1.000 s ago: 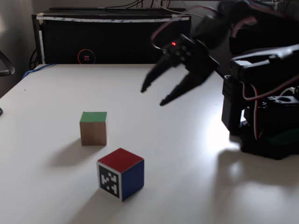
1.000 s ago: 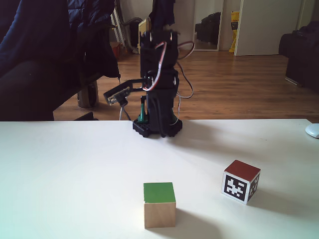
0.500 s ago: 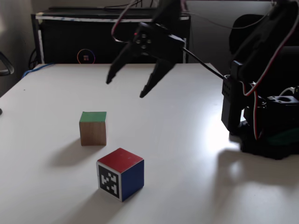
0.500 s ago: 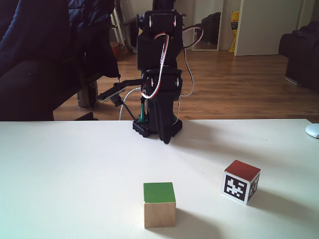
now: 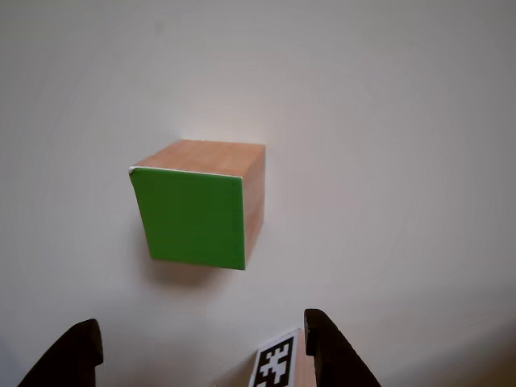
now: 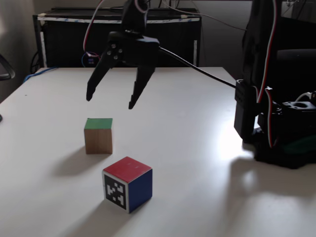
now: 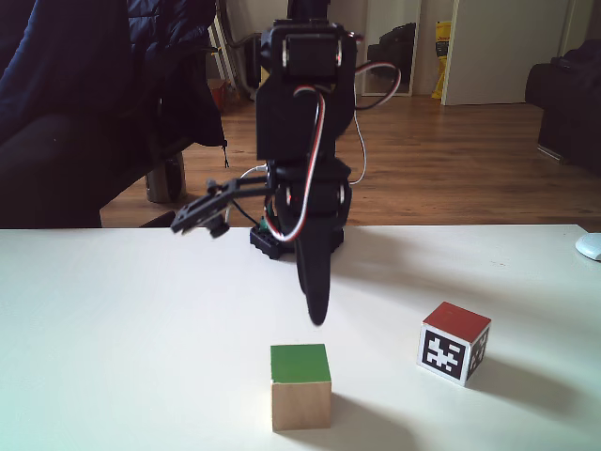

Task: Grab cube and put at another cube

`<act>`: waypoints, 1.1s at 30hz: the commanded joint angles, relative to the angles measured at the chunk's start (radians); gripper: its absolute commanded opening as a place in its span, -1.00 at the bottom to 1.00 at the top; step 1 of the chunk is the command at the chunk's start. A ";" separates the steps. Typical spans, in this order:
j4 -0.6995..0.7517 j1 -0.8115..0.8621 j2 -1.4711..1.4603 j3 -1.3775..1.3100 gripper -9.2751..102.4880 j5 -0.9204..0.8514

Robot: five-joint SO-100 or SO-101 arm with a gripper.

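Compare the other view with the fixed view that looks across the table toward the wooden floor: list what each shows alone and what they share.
The other view alone: the cube's green face head-on, framed between two dark fingertips.

The fixed view alone: the arm's base, the red top of the marker cube, the wooden floor.

Both: the green-faced cube, the marker cube's black-and-white face, the white table, the open gripper.

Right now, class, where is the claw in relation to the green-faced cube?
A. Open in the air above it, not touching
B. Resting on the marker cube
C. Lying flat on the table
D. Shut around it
A: in a fixed view the claw hangs open above the green-faced cube, a clear gap between them.
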 commanded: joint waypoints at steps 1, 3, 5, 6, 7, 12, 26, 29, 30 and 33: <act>0.014 0.018 -0.058 -0.106 -0.12 -0.006; 0.025 0.020 -0.098 -0.141 -0.11 -0.006; 0.044 0.020 -0.135 -0.176 -0.10 -0.003; 0.058 0.020 -0.156 -0.196 -0.10 0.000; 0.071 0.020 -0.176 -0.213 -0.09 0.000; 0.077 0.023 -0.249 -0.253 -0.09 0.008; 0.077 0.026 -0.396 -0.328 -0.09 0.008; 0.069 0.023 -0.425 -0.336 -0.08 0.006; 0.069 0.021 -0.433 -0.342 -0.08 0.006; 0.069 0.018 -0.457 -0.365 -0.09 0.015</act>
